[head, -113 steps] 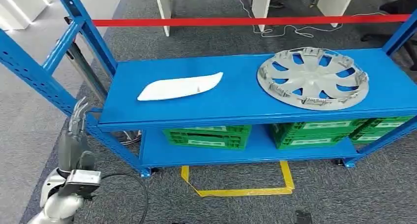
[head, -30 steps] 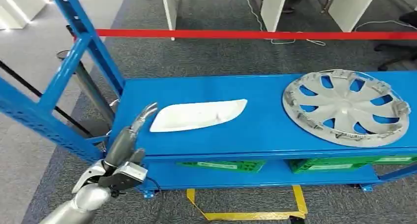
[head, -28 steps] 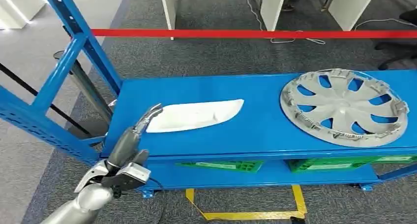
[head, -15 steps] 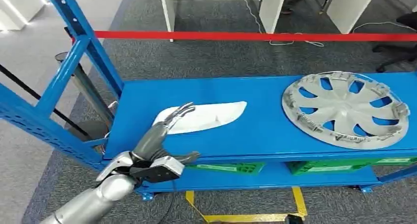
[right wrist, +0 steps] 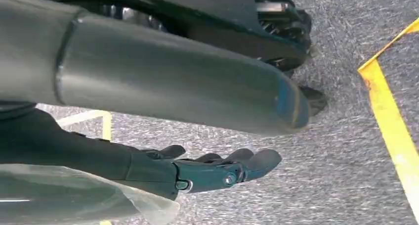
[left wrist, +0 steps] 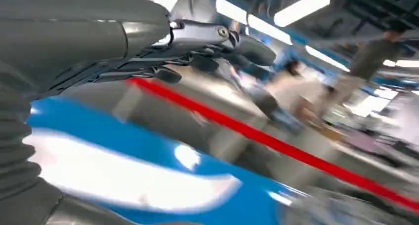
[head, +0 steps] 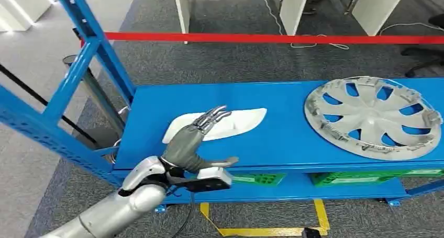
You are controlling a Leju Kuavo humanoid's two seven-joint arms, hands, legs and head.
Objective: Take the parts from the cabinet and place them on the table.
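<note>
We are at the very start of the job: both parts lie on the top shelf of the blue cabinet (head: 282, 144), and nothing has reached a table. The white part (head: 238, 120), a long curved panel, rests flat near the shelf's left end, and the grey wheel cover (head: 373, 117) lies well apart from it toward the right end. Our left hand (head: 196, 136) reaches over the shelf's front edge with its fingers (head: 213, 114) spread and stretched above the near end of the white part, thumb out to the side along the shelf edge; it holds nothing, and we cannot tell whether the fingertips touch the panel. In the left wrist view the white part (left wrist: 133, 178) is a blur beneath those extended fingers. Our right hand (right wrist: 217, 170) hangs low over the carpet, fingers loosely extended, empty. As we judge it, grasping, lifting and carrying both parts is all left to do
</note>
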